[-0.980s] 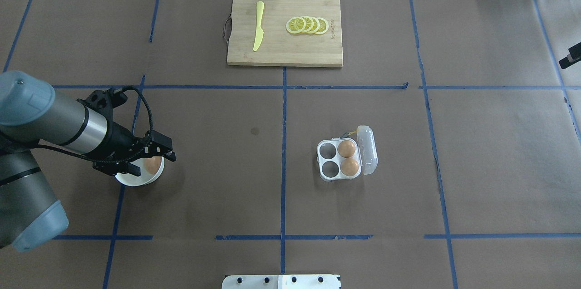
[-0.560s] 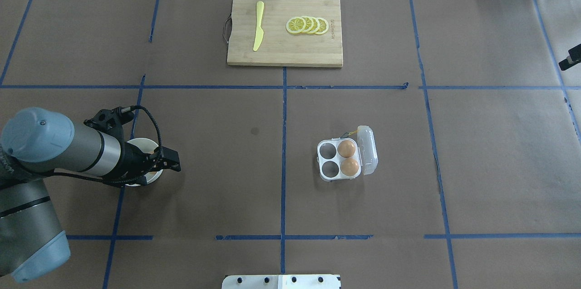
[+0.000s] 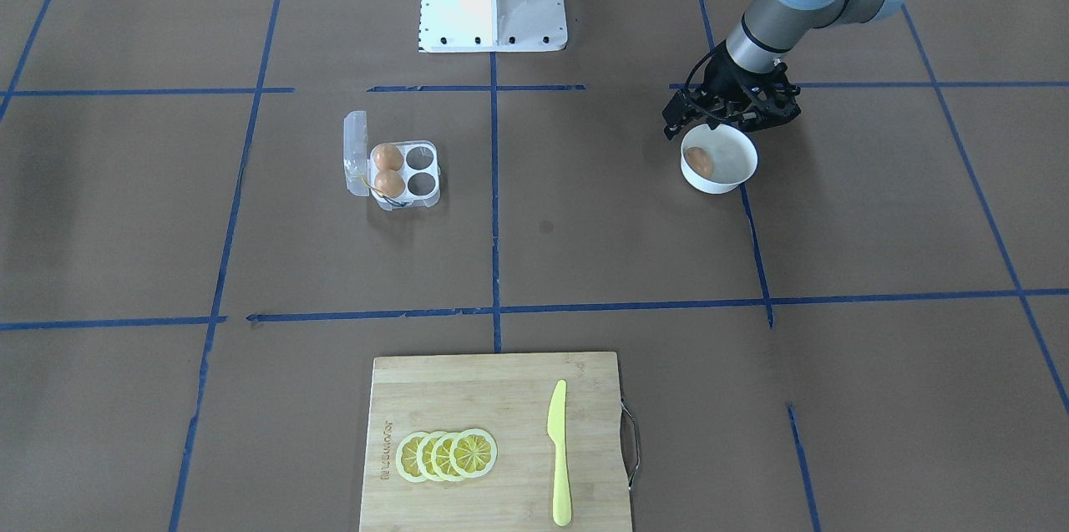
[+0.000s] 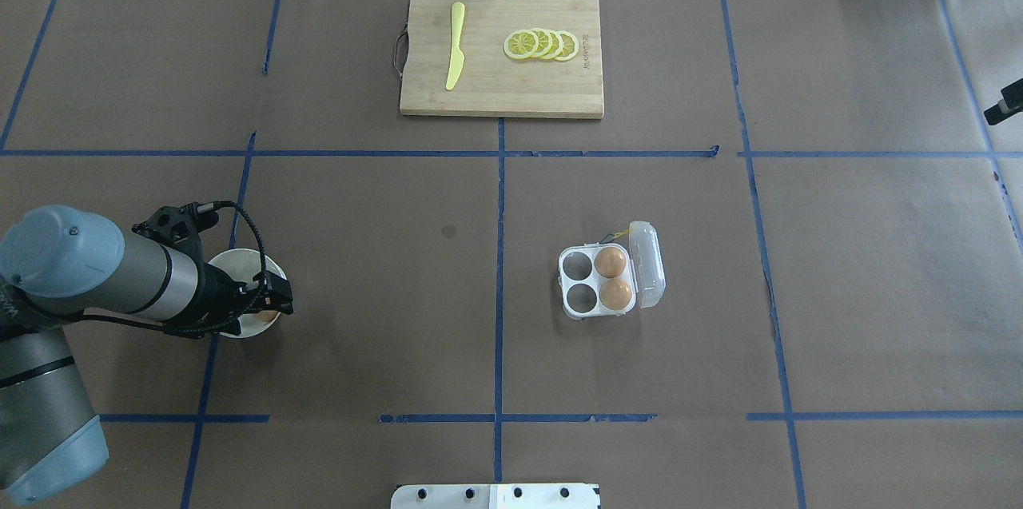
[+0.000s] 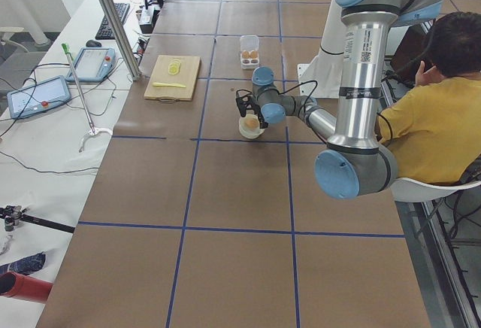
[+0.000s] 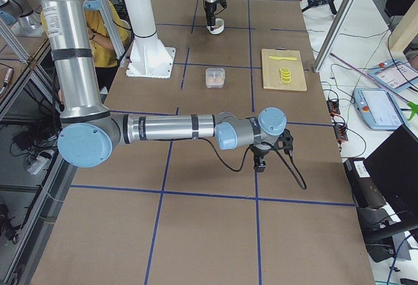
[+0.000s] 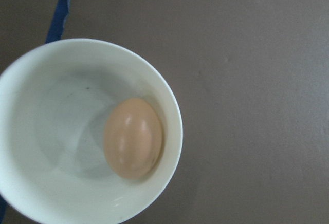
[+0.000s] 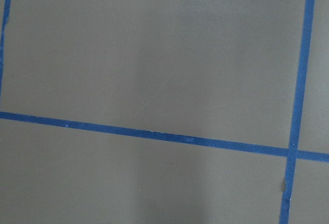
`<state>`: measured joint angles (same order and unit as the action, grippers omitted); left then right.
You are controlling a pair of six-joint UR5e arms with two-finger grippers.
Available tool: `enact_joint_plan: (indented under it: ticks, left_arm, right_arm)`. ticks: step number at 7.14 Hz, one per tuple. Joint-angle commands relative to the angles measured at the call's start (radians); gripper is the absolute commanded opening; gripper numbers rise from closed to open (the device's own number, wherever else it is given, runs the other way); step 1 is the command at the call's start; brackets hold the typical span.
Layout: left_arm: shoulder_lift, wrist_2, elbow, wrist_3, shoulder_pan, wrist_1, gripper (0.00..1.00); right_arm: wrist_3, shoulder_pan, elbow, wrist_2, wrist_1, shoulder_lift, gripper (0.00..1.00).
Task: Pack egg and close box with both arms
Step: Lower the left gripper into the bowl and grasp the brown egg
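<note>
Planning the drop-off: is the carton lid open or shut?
Open: the lid of the box lies swung back beside it, covering nothing.

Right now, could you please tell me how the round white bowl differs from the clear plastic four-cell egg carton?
The round white bowl is opaque and lidless; the clear plastic egg carton is see-through, with its hinged lid open. The bowl holds one brown egg; the carton holds two brown eggs, leaving two cells empty. The left gripper hangs over the bowl; no gripper is near the carton. Both rest on the brown-papered table.
</note>
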<state>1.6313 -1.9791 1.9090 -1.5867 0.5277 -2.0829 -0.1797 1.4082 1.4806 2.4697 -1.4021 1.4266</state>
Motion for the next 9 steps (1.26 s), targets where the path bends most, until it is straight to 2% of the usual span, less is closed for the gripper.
enact_joint_plan:
  ticks: [1, 3, 6, 9]
  left_arm:
    - [-0.002, -0.001, 0.008, 0.001, 0.001, 0.001, 0.77]
    - [-0.002, -0.003, 0.027, 0.002, 0.012, 0.001, 0.77]
    - [-0.008, -0.001, 0.013, 0.002, 0.017, 0.001, 0.69]
    - [-0.041, -0.001, 0.024, 0.004, 0.04, 0.0, 0.66]
  right_arm:
    - [0.0, 0.0, 0.007, 0.0, 0.012, 0.014, 1.0]
    - [-0.001, 0.0, 0.007, 0.0, 0.021, 0.02, 1.0]
    - [0.0, 0.0, 0.007, 0.0, 0.021, 0.02, 1.0]
    - [-0.001, -0.002, 0.006, 0.0, 0.028, 0.02, 1.0]
